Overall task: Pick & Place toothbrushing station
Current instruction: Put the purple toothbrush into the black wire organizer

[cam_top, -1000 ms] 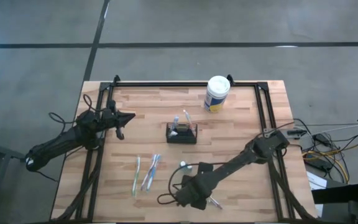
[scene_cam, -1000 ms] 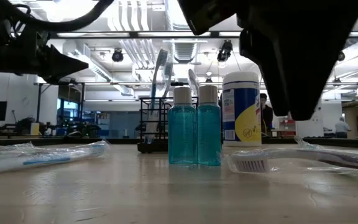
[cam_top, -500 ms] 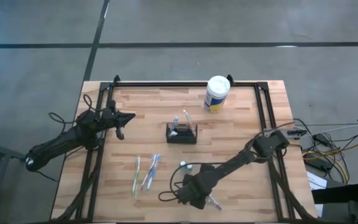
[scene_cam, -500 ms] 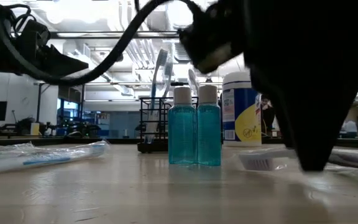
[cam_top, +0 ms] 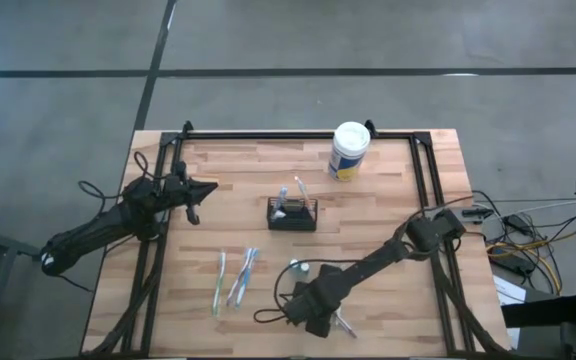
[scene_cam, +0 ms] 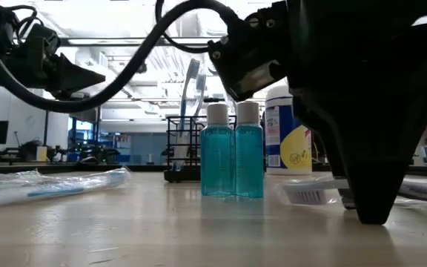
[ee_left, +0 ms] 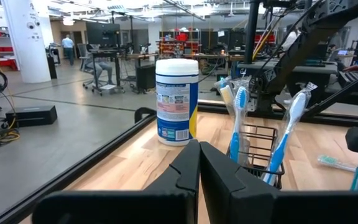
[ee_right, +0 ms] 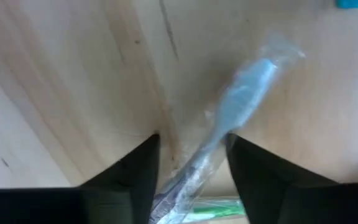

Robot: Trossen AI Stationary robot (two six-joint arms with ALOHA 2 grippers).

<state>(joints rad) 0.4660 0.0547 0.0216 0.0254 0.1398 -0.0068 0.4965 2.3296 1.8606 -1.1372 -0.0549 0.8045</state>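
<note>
From above, the toothbrushing station point(cam_top: 292, 213) sits mid-table, well apart from the right claw point(cam_top: 320, 322), which is down near the front edge. The right wrist view shows its fingers partly open, straddling a wrapped toothbrush point(ee_right: 229, 130) lengthwise between them. The left claw point(cam_top: 194, 212) waits pinched shut by the left edge.

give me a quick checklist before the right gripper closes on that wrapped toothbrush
1. Wrapped toothbrush lies between the right gripper's fingers: ok.
2. Right gripper fingers down at the table: ok, low view shows a fingertip at the wood.
3. Grip secured: not ok, gaps still show either side of the brush.
4. Blue bottles clear of the right gripper: ok, they stand apart from it.
5. Mesh caddy has free room: cannot tell, three toothbrushes already stand in it.
6. Left gripper out of the way: ok, shut, at the table's left edge.
</note>
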